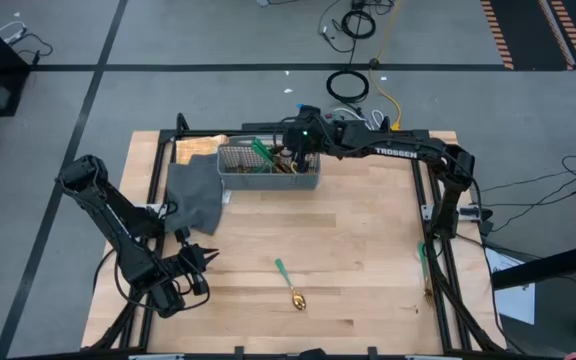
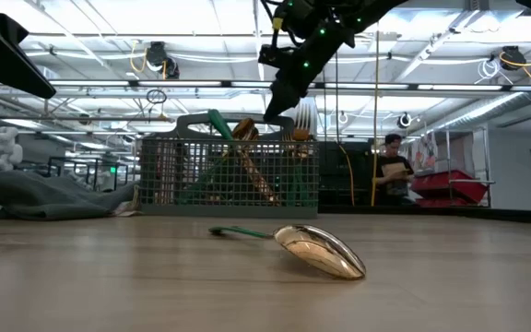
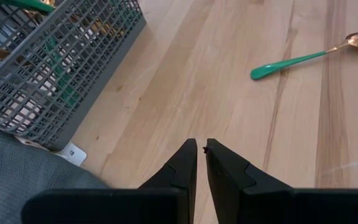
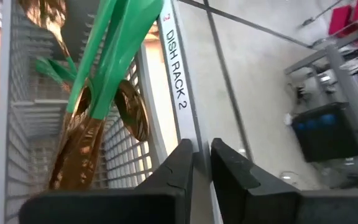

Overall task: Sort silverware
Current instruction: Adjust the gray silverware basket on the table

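A grey mesh basket (image 1: 268,170) (image 2: 229,175) stands near the table's far edge. Several pieces of green-handled, gold-headed silverware (image 4: 104,74) (image 2: 238,152) stand in it. One spoon (image 1: 288,283) (image 2: 316,249) (image 3: 303,57) lies flat on the wood near the front middle. My right gripper (image 1: 301,155) (image 2: 279,101) (image 4: 202,165) hangs nearly shut over the basket's right part, at its labelled rim (image 4: 176,74), with the rim showing between its fingers. My left gripper (image 1: 196,255) (image 3: 202,152) waits shut above the front left of the table, left of the spoon. My right gripper slants down from the table's right at the basket's labelled rim (image 4: 185,134). Whether its fingers touch the rim I cannot tell.
A grey folded cloth (image 1: 193,195) (image 2: 35,195) (image 3: 30,180) lies left of the basket and touches it. A slim green and gold piece (image 1: 425,270) lies by the table's right frame. Bare wood spreads between basket and spoon. A person (image 2: 395,171) stands in the room behind.
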Tool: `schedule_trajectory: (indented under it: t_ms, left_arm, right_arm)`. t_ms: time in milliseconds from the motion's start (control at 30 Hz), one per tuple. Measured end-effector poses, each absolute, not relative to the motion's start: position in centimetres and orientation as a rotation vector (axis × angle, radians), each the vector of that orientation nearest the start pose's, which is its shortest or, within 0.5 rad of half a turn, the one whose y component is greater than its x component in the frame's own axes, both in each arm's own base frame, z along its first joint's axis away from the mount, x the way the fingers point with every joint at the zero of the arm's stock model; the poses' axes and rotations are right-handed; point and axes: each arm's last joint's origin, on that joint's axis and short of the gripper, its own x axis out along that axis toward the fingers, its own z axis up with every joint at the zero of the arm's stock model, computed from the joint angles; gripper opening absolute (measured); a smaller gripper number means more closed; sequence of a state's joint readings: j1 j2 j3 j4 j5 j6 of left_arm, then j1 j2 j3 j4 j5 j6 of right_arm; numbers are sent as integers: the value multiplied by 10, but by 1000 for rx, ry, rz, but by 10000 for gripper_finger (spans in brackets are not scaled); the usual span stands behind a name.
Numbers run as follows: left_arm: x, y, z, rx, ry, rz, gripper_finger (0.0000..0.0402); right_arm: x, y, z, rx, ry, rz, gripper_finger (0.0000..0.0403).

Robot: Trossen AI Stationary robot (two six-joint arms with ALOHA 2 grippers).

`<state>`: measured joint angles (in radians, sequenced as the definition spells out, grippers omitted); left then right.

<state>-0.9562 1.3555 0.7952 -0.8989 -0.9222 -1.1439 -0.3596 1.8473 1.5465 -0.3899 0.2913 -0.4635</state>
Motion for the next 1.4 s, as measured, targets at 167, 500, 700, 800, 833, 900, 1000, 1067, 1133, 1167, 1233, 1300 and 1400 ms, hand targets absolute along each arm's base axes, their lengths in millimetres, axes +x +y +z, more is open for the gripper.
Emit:
schedule_trajectory:
  t_ms: [167, 500, 700, 800, 833, 900, 1000, 1067, 1133, 1167, 1233, 1300, 1400]
  left_arm:
    - [141, -160, 197, 101, 694, 416, 44]
    - [141, -160, 197, 100, 693, 417, 44]
    - [141, -160, 197, 99, 693, 417, 44]
    - [141, -160, 197, 100, 692, 417, 44]
    - [141, -160, 197, 99, 692, 417, 44]
    - [141, -160, 197, 100, 692, 417, 44]
    - [141, -160, 197, 99, 692, 417, 44]
    - [142, -160, 197, 98, 691, 417, 44]
    - [142, -161, 197, 97, 690, 417, 44]
    - [142, -160, 197, 96, 690, 417, 44]
    - [142, -161, 197, 96, 690, 417, 44]
    - [142, -161, 198, 94, 689, 416, 44]
    - [142, -161, 198, 93, 688, 416, 44]
  right_arm:
    - [384, -158, 280, -366, 855, -422, 16]
    - [380, -160, 280, -389, 900, -487, 1]
    - [369, -158, 288, -402, 938, -531, 1]
    - [364, -158, 291, -407, 961, -559, 0]
    - [362, -159, 293, -409, 964, -571, 0]
    - [361, -160, 293, -411, 966, -570, 1]
    - [360, -163, 293, -416, 967, -579, 1]
    - [359, -166, 294, -420, 964, -600, 1]
    - [357, -171, 294, -431, 976, -634, 2]
    - [356, -172, 295, -435, 980, -647, 2]
    - [355, -174, 295, -442, 985, -653, 2]
    - [355, -176, 296, -453, 982, -662, 2]
    - [357, -175, 297, -454, 956, -663, 2]
